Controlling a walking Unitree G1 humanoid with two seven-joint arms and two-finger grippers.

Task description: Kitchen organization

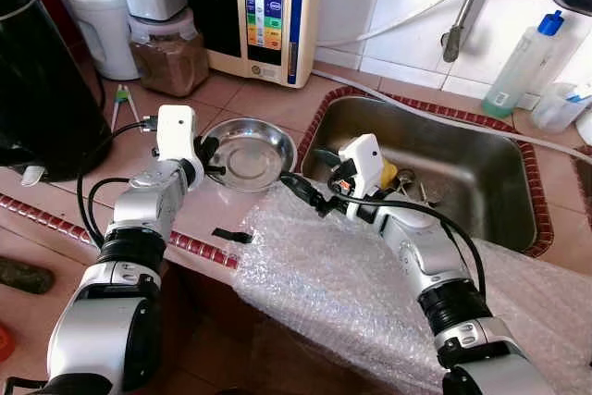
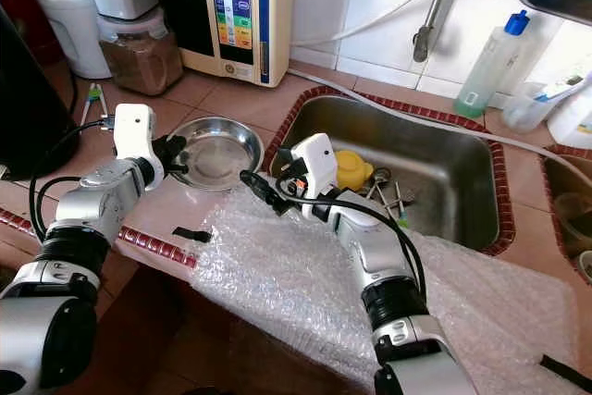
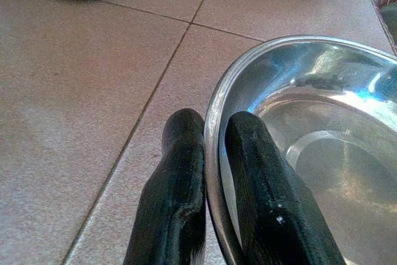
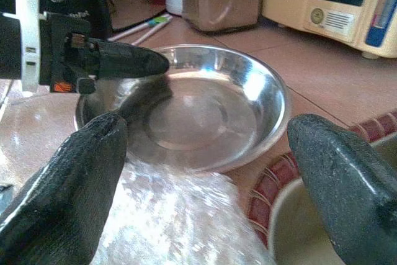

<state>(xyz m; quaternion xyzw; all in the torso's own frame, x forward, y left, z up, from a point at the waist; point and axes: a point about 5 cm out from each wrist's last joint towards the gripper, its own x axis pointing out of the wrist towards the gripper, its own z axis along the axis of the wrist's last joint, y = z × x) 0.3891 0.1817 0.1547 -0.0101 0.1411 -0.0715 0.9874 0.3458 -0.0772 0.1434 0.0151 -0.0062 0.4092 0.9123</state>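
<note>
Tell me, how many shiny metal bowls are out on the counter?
1: the steel bowl sits beside the sink, its rim pinched by the left gripper. Others may be hidden.

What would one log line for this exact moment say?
left gripper: shut on steel bowl rim | right gripper: open, near bowl | bubble wrap: over counter edge

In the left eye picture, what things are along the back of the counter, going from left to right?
Big black appliance → white jug with green band → clear container of brown powder → cream water machine with coloured buttons → clear blue-capped bottle.
</note>
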